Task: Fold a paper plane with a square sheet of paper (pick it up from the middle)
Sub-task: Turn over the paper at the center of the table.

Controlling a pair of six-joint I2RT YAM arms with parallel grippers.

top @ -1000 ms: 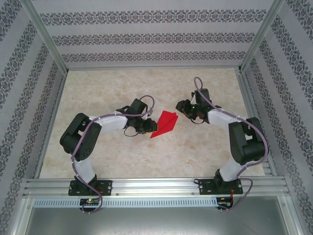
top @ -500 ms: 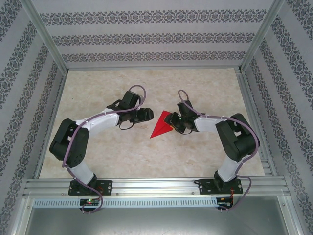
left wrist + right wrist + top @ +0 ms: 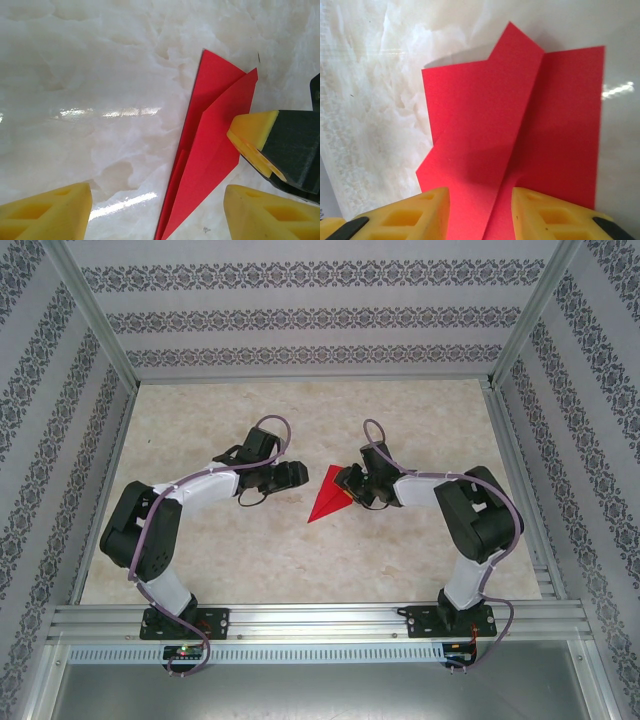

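The paper plane is a bright red creased dart lying on the tabletop between the two arms, its point toward the near left. My left gripper hovers just left of it, open; in the left wrist view its yellow fingers stand wide apart with the plane's narrow end between them, untouched. My right gripper is at the plane's wide end. In the right wrist view its jaws straddle the raised centre fold of the plane with a gap on each side. One right fingertip touches the paper's edge.
The pale marbled tabletop is walled by patterned panels and aluminium posts. A metal rail runs along the near edge by the arm bases. Bare surface lies all round the plane.
My left gripper has opened, let go of the plane and drawn back up and left. My right gripper has come in from the right over the wide end, its jaws narrowing.
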